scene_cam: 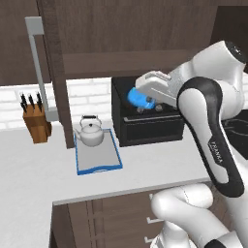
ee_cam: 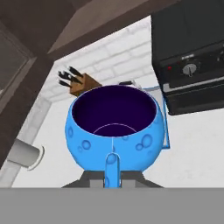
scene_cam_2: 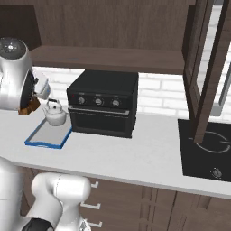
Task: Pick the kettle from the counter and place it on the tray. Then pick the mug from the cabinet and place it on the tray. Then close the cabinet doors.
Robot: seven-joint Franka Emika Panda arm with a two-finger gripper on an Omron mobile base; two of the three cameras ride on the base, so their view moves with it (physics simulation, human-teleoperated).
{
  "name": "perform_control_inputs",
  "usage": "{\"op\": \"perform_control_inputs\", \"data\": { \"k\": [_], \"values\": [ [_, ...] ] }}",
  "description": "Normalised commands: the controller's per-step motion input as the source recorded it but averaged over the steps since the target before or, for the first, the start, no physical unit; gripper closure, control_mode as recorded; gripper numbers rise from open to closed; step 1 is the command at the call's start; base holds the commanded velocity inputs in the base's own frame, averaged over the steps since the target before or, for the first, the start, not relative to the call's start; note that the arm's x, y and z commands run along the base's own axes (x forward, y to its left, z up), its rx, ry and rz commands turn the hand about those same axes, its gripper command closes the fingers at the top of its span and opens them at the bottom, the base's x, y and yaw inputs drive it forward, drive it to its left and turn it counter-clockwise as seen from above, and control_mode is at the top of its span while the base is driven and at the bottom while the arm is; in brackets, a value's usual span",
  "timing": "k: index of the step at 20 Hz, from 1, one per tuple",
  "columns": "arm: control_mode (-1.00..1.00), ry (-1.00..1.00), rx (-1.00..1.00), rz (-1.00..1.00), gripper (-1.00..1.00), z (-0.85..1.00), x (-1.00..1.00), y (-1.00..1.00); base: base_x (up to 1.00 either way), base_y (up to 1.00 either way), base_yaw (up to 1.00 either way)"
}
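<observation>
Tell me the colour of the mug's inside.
Dark purple, almost black, inside the bright blue mug; the hand view shows it best.

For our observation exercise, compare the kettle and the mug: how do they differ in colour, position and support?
Colour: the kettle is silver-grey, the mug bright blue with a dark inside.
Position: the kettle stands on the tray; the mug is up in the air, in front of the black oven.
Support: the kettle stands free; the mug is held in the gripper.
Both are rounded vessels with handles.
</observation>
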Motion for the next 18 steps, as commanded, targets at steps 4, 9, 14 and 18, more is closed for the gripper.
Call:
{"op": "perform_control_inputs", "data": {
  "k": [4, 9, 14, 18],
  "values": [
    [-1.0, 0.19, -0.17, 0.6, 1.0, -0.61, 0.03, -0.08, 0.0, 0.0, 0.0],
    [-1.0, -0.02, -0.32, 0.46, 1.0, -0.87, 0.05, 0.0, 0.0, 0.0, 0.0],
    [-1.0, -0.37, -0.31, 0.25, 1.0, -0.7, 0.14, 0.08, 0.0, 0.0, 0.0],
    [-1.0, -0.32, -0.14, 0.18, 1.0, -0.72, 0.26, 0.06, 0.0, 0.0, 0.0]
  ]
}}
